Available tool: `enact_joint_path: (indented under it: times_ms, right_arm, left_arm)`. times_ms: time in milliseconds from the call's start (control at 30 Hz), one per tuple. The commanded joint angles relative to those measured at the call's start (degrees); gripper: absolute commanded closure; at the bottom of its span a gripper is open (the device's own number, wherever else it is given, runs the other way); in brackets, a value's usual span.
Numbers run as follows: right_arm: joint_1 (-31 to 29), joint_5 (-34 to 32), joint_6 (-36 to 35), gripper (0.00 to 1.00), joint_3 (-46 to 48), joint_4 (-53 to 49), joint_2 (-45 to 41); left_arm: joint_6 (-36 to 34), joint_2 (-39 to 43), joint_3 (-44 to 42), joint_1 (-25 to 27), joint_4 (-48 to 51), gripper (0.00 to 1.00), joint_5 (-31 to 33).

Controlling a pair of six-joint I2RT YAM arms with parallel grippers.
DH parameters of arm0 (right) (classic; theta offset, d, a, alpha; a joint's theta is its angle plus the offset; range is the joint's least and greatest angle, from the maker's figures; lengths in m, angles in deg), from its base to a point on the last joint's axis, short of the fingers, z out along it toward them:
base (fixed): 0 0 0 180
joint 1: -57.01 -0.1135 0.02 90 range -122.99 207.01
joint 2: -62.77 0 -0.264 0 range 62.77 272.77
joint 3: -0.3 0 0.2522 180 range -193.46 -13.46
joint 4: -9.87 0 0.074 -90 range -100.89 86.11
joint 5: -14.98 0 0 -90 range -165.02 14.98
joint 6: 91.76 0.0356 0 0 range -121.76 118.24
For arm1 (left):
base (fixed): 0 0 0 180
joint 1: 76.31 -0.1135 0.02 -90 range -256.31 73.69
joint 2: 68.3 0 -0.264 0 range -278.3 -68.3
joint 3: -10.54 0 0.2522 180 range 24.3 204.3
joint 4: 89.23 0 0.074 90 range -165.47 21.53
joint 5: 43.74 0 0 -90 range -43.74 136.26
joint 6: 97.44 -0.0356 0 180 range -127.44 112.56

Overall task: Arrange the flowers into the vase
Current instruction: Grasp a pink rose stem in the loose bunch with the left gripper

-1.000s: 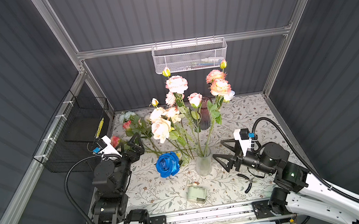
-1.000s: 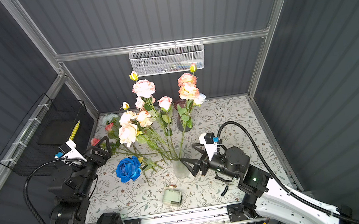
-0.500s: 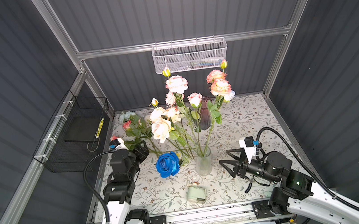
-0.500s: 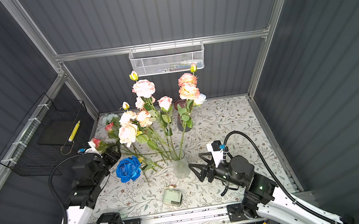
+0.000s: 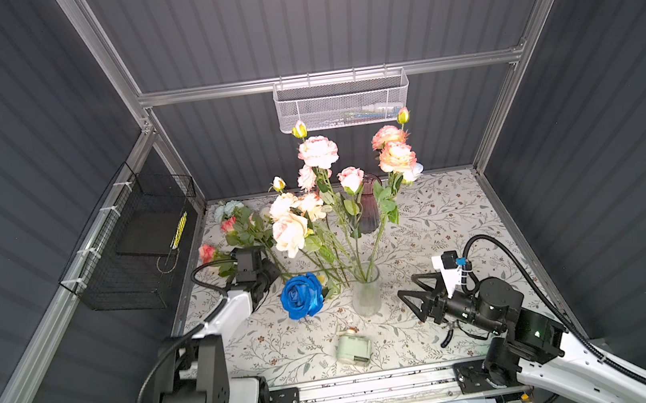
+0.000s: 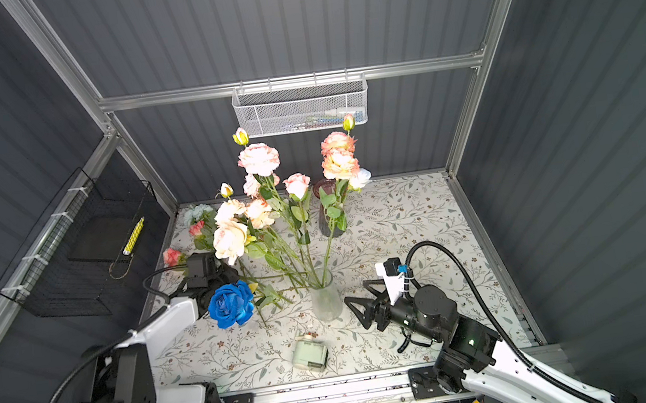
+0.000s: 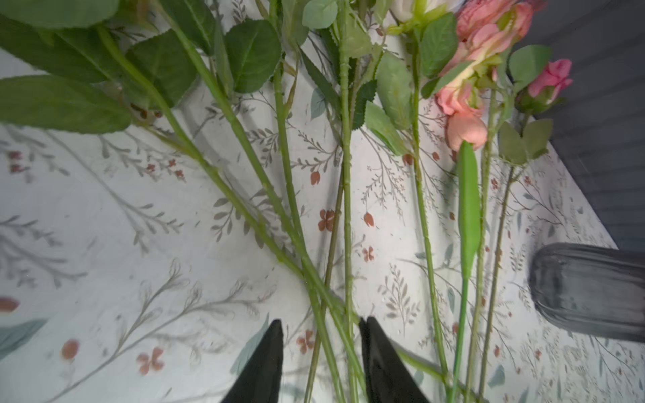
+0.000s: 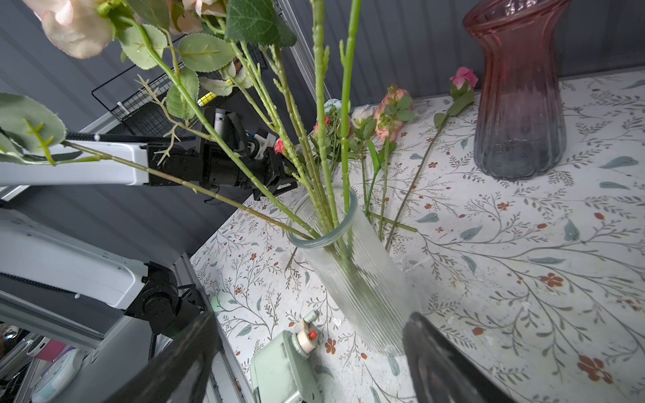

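1. Movement on the left side: the left gripper (image 7: 319,329) has swung forward from the table's edge and come down on the loose green stems (image 7: 345,216) lying on the floral tablecloth (image 7: 104,226).
2. Its jaws have narrowed to about half and straddle several stems at once. A gap beside one finger shows that nothing is pinched yet.
3. The right gripper (image 5: 406,285) has eased back a little from the clear ribbed glass vase (image 5: 366,297), jaws wide and empty.
4. Pink, peach and cream flowers (image 5: 317,153) already stand in that vase; the rest lie at the table's back left.
5. Judgement: the next pick is starting, but closing here may catch more than one stem.
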State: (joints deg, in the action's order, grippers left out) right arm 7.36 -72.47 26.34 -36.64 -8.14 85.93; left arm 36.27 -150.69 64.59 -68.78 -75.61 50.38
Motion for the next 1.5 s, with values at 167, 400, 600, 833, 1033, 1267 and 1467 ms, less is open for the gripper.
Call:
enact_joint_path:
  times_ms: [167, 400, 600, 833, 1033, 1267, 1467]
  right_arm:
    - [0.23, -2.47, 0.3, 0.14, 1.21, -3.77, -5.15]
    - [0.25, -2.79, 0.35, 0.14, 1.73, -4.45, -6.29]
    - [0.25, -3.56, -0.33, 0.14, 1.3, -5.69, -7.02]
    - [0.25, -4.11, -0.68, 0.14, 1.82, -5.38, -7.34]
    - [0.25, -4.04, -0.5, 0.14, 1.91, -5.92, -8.27]
    - [0.25, -4.56, -0.6, 0.14, 1.39, -7.16, -9.33]
    - [0.25, -4.91, -0.59, 0.14, 1.08, -7.59, -9.41]
  left_arm:
    - [-1.95, -13.27, 10.49, -0.59, -7.98, 0.63, 3.2]
    - [-4.17, -19.8, 17.77, -0.85, -5.62, 0.68, 6.02]
    - [-2.02, -19.02, 17.02, -1.03, -2.5, 0.71, 7.97]
    - [1.36, -11.94, 11.58, -1.36, 1.23, 0.7, 14.52]
    - [3.99, -9.86, 8.06, -2.07, 2.49, 0.63, 15.26]
    - [3.51, -12.82, 8.57, -2.87, -0.05, 0.62, 13.87]
    - [2.26, -14.79, 10.4, -2.86, -1.66, 0.62, 13.11]
